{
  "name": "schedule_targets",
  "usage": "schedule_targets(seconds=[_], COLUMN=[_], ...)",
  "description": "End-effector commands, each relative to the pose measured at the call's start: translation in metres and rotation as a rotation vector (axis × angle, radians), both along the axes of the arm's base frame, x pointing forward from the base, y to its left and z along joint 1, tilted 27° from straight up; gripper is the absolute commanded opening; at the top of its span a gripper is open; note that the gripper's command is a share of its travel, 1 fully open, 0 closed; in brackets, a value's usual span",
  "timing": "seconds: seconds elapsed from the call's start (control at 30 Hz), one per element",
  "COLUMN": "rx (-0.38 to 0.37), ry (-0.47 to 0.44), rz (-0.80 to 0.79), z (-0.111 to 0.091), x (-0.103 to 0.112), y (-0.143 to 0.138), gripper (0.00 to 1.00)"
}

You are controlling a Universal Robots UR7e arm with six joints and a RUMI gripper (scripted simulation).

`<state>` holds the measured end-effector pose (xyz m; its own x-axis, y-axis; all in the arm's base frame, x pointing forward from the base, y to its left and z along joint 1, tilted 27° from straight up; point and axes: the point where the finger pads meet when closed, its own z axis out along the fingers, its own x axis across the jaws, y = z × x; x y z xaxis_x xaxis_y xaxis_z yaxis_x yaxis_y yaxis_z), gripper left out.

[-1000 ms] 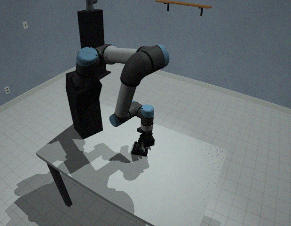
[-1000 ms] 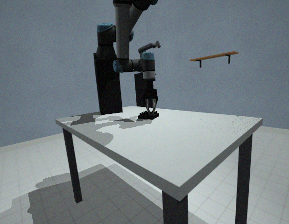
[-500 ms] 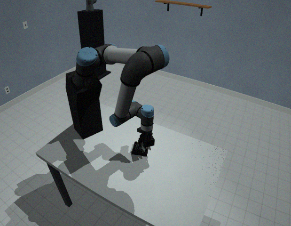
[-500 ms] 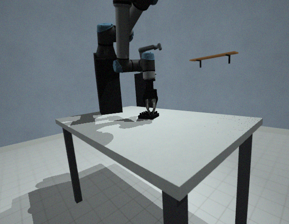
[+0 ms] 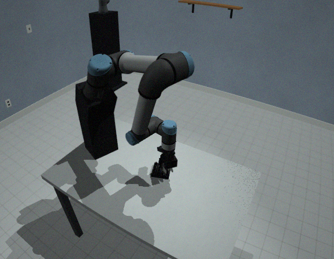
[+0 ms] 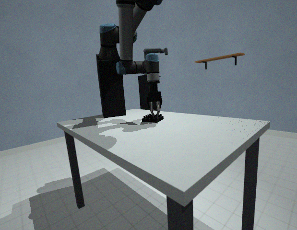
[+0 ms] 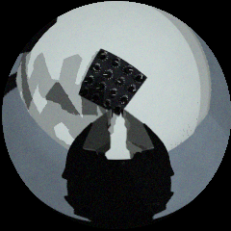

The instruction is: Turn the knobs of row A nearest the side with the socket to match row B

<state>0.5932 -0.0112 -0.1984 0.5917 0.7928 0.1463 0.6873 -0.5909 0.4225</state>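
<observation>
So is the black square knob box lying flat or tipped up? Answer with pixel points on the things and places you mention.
Flat: in the exterior view, the black square knob box (image 5: 160,176) (image 6: 149,120) (image 7: 115,79) sits level on the white tabletop (image 5: 203,206) (image 6: 183,148) (image 7: 168,72), knobs (image 5: 156,168) (image 6: 145,116) (image 7: 115,62) upward.

The desk (image 5: 205,200) (image 6: 168,145) has a smooth, matt pale top — almost chalky, with only soft-edged brightness and speckling near one corner. Its legs (image 6: 74,170) look like dark, flat-finished metal. The knob box (image 5: 160,175) (image 6: 152,119) (image 7: 113,82) appears to be black plastic, dull on its faces, with small glints on the knobs. On the end effector (image 5: 169,169) (image 6: 156,115) (image 7: 116,109), the fingers look like bare metal with a sheen, below a matt black body. The arm (image 5: 144,111) (image 6: 125,32) pairs smooth grey tubes with satiny blue plastic-looking caps. The wall shelf (image 5: 211,4) (image 6: 219,57) looks like wood — orange-brown, low in gloss.
</observation>
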Motion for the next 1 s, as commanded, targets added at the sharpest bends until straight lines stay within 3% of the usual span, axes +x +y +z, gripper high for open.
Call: schedule_targets(seconds=[0.0,0.07,0.1,0.97], rx=[0.000,0.000,0.000,0.000], ry=[-0.001,-0.001,-0.001,-0.001], rz=[0.000,0.000,0.000,0.000], z=[0.0006,0.0006,0.0006,0.0006], x=[0.0003,0.0003,0.0003,0.0003], y=[0.0001,0.0001,0.0001,0.0001], gripper=[0.11,0.11,0.04,0.04])
